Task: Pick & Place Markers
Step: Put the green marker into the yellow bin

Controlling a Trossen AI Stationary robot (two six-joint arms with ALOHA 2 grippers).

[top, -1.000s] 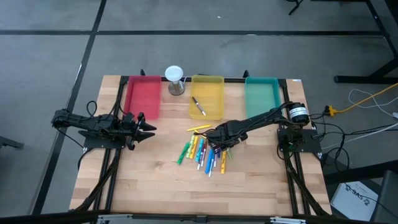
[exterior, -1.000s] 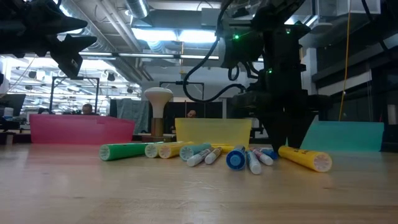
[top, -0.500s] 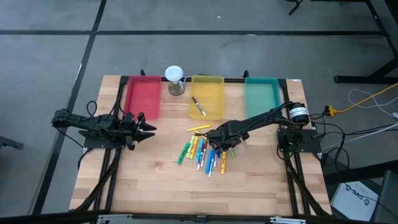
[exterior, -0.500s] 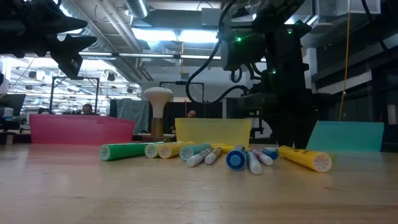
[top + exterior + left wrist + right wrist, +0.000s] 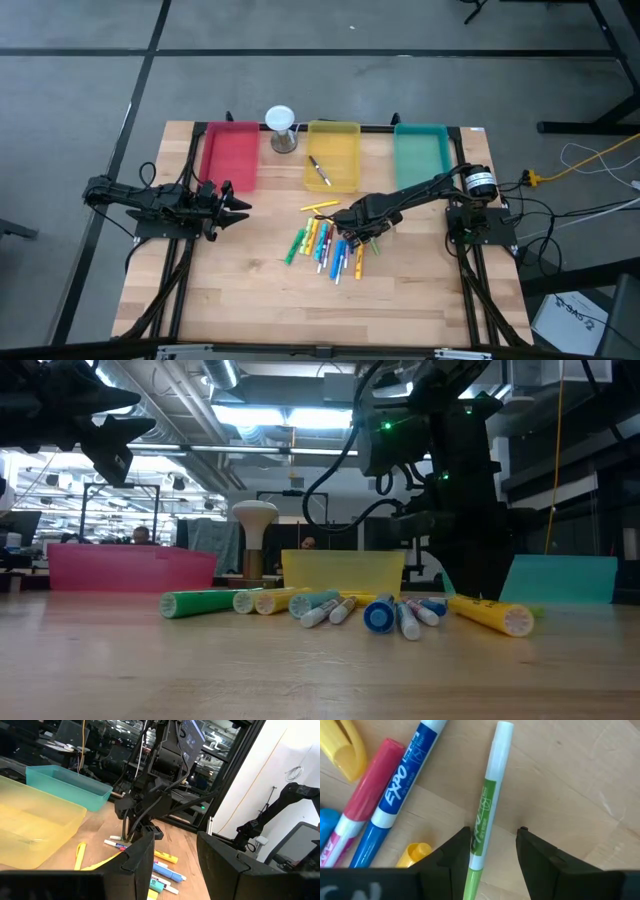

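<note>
The right end effector sits low over the pile of markers on the worktop. Its fingers are apart, one on each side of a green marker, not squeezing it yet. The marker lies close to one finger, so it could roll away or bump the blue marker. The left end effector waits, released, beside the red tray.
</note>
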